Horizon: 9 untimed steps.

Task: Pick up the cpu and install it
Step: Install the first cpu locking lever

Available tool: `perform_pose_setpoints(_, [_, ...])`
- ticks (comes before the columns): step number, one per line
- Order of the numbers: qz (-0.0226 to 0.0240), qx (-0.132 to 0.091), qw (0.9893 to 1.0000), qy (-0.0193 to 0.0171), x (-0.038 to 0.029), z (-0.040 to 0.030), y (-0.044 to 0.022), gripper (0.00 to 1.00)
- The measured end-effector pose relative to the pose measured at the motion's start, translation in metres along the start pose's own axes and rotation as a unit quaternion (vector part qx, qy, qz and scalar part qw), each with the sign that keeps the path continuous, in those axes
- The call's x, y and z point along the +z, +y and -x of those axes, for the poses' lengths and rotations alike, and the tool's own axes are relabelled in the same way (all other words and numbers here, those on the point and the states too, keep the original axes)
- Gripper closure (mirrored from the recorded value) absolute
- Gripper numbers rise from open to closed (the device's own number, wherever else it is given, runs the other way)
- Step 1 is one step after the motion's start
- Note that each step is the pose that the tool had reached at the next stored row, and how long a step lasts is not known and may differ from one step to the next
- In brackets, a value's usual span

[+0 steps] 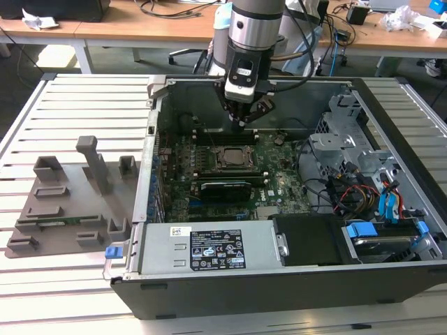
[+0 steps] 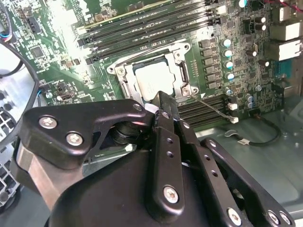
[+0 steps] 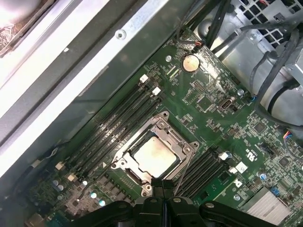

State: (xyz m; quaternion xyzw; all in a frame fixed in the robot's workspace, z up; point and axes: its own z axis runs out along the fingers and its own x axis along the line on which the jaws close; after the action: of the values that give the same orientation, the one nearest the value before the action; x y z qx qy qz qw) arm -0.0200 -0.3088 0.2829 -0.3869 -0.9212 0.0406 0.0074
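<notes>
Hovering over the open computer case (image 1: 391, 105), the claw (image 1: 246, 120) has its tips pressed together and carries nothing that I can see. The cpu (image 3: 155, 156) lies flat in the silver socket frame (image 3: 127, 150) on the motherboard (image 1: 279, 174), directly under the claw tips in the first wrist view. Whether the hold-down frame is latched, I cannot tell.

My judgement of the risks:
- If the chip sits slightly askew, any push from the closed tips could bend the contacts beneath it.
- A descent off centre could strike the metal frame or the memory slots (image 3: 118, 123) just beside it.
- A thin grey wire (image 2: 208, 105) runs close to the socket in the second wrist view and might snag on a finger.

As for writing, a black label (image 1: 215, 249) with dense print and symbols sits on the metal cover at the front of the case. Small white lettering dots the board, and the chip's top looks bright and washed out.
</notes>
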Motion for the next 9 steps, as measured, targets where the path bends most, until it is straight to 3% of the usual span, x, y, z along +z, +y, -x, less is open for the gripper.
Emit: perform_pose_setpoints(9, [0.0009, -0.053, 0.9986, -0.0043, 0.0, 0.0, 0.0, 0.89])
